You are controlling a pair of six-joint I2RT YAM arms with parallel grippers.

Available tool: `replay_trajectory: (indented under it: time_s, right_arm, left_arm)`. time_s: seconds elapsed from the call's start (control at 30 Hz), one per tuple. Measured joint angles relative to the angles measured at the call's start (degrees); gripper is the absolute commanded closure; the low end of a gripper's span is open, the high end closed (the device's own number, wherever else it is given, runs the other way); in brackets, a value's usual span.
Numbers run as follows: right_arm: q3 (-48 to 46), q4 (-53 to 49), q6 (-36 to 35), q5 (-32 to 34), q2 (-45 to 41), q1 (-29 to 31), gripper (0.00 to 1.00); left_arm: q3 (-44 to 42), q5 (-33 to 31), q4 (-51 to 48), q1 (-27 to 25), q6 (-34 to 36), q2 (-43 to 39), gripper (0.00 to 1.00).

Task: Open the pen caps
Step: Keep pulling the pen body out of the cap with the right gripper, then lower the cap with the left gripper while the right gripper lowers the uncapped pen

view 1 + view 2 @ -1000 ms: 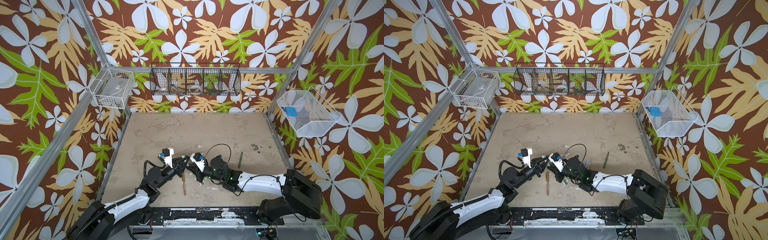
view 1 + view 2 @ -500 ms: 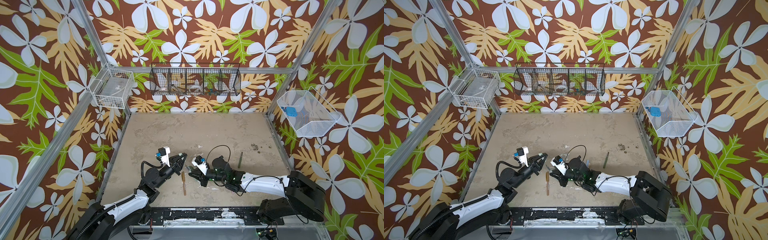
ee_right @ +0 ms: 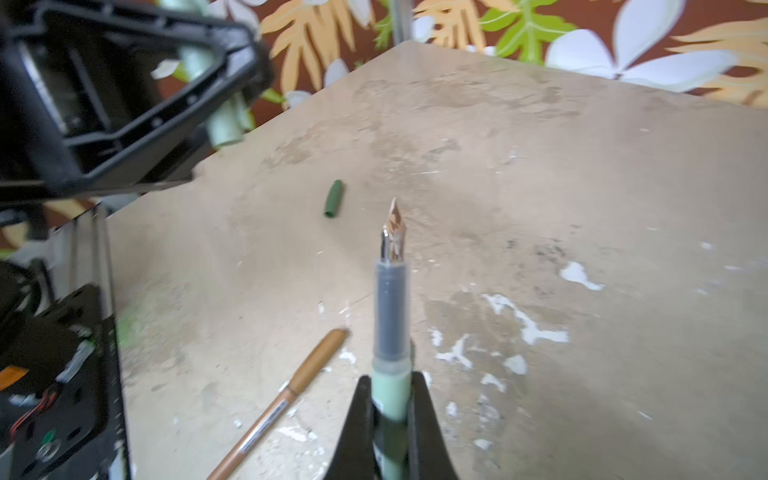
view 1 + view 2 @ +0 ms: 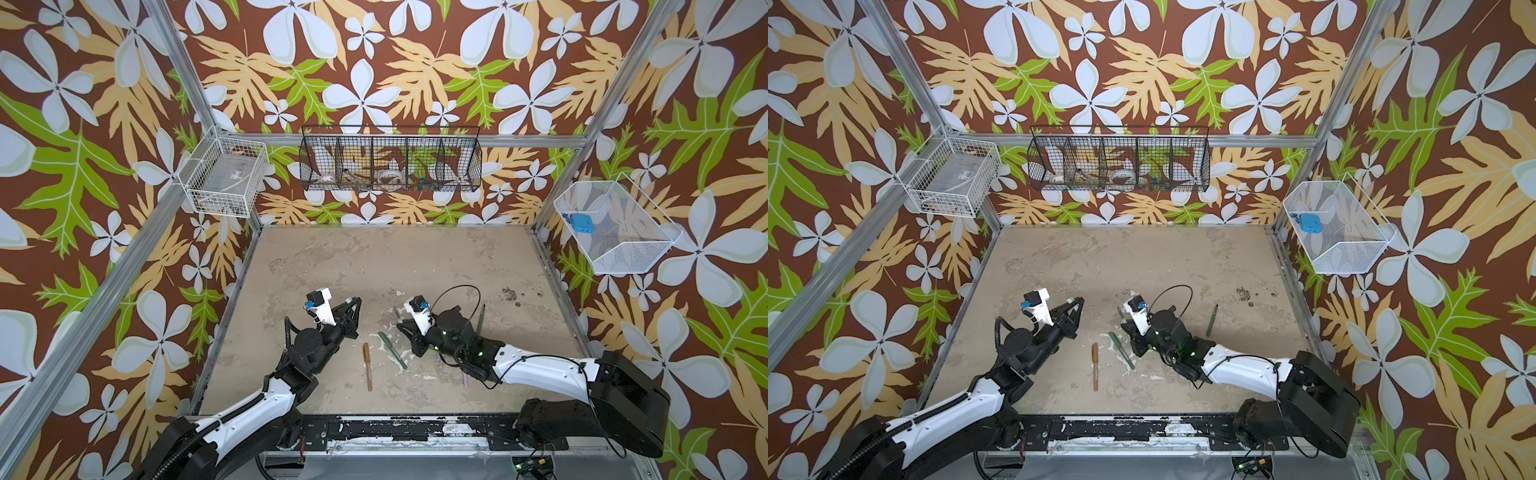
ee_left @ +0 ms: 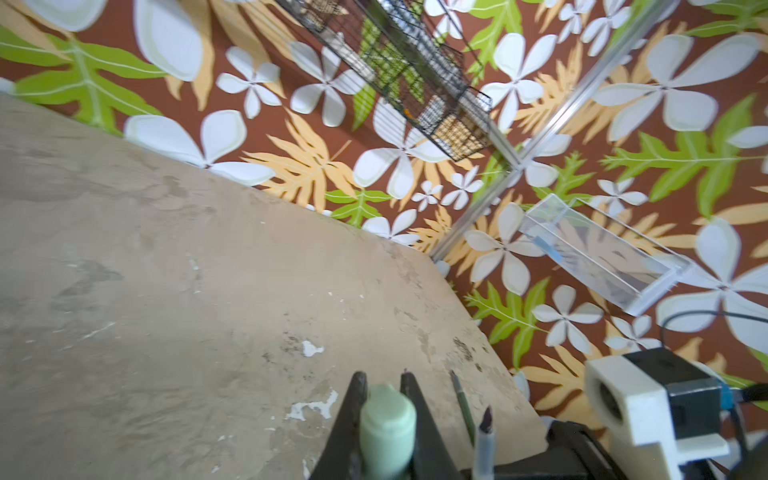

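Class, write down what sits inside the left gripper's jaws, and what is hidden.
A sage green pen cap, clamped in the left gripper, rounded end showing. The fingers cover its sides; its inside cannot be seen.

Black wire basket, white mesh basket

6 pens, 2 loose caps, 3 baskets
Pens: 1 brown pen, 1 dark green pen, 1 light blue pen, 1 olive-green pen, 1 pink pen, 1 sage pen; caps: 1 sage cap, 1 dark green cap; baskets: 2 white baskets, 1 black basket.
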Motion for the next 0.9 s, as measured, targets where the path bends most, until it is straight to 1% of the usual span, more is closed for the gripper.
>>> replay_trajectory:
  time_s: [0.17, 0.23, 0.33, 0.47, 0.63, 0.73, 0.9]
  right_arm:
    - [-1.44, -2.71, 4.07, 3.23, -3.17, -4.92, 1.0]
    - [-1.68, -4.26, 6.08, 4.68, -3.5, -8.61, 1.0]
    - [-2.62, -6.34, 8.74, 5.57, -3.91, -14.69, 1.0]
    - [-4.17, -8.5, 11.34, 6.97, -4.24, -22.4, 1.0]
    - [-5.33, -10.8, 13.18, 8.68, -3.58, -32.28, 1.0]
    - [-5.33, -11.65, 14.27, 8.72, -2.4, -35.98, 1.0]
    - [-5.42, -13.7, 15.65, 11.08, -1.88, -39.28, 1.0]
  left_arm:
    - [3.48, -9.03, -9.44, 0.17, -1.44, 3.19, 1.0]
    - [5.35, -11.96, -12.98, 0.52, -2.16, 5.68, 1.0]
    - [7.52, -14.45, -16.41, 1.64, -2.89, 9.73, 1.0]
    - [8.87, -14.25, -18.78, 5.25, -3.08, 15.78, 1.0]
    - [10.27, -11.37, -19.74, 9.68, -3.08, 20.9, 1.0]
    - [11.63, -10.16, -20.55, 10.47, -3.04, 23.28, 1.0]
    - [12.98, -9.46, -21.35, 11.76, -2.64, 26.53, 1.0]
